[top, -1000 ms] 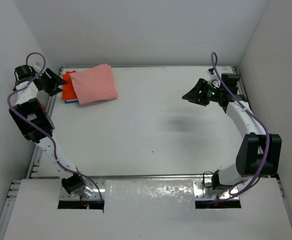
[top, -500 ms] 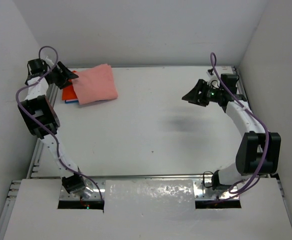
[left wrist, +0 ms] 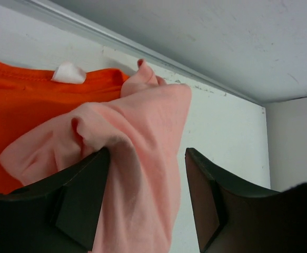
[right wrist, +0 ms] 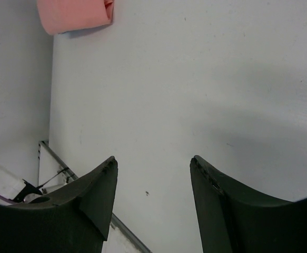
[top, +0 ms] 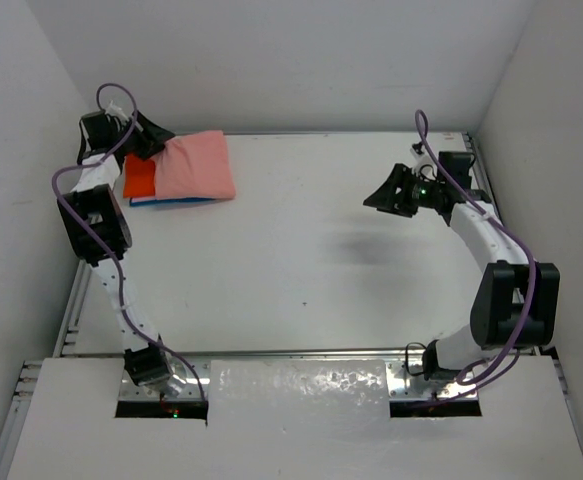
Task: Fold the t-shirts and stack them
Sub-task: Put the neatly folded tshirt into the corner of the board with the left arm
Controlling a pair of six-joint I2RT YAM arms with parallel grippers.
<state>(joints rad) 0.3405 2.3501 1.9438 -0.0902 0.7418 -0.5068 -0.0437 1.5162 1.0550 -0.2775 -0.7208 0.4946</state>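
Left gripper (left wrist: 147,158) has been moved round to the far-left corner, jaws spread astride pink t-shirt (top: 197,168) (atop orange t-shirt (top: 139,178)); stack probably being squared. Right gripper (right wrist: 153,161) parked, jaws apart.

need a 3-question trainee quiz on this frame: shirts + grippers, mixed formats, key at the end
1. Multiple choice: the salmon-pink shirt lies A) on top of the orange shirt, B) under it, C) apart from it.
2. True or false: the right gripper stands open with nothing between its fingers.
3. Fill in: the left gripper has ____ cloth between its open fingers.
Key: 1 A; 2 true; 3 salmon-pink.
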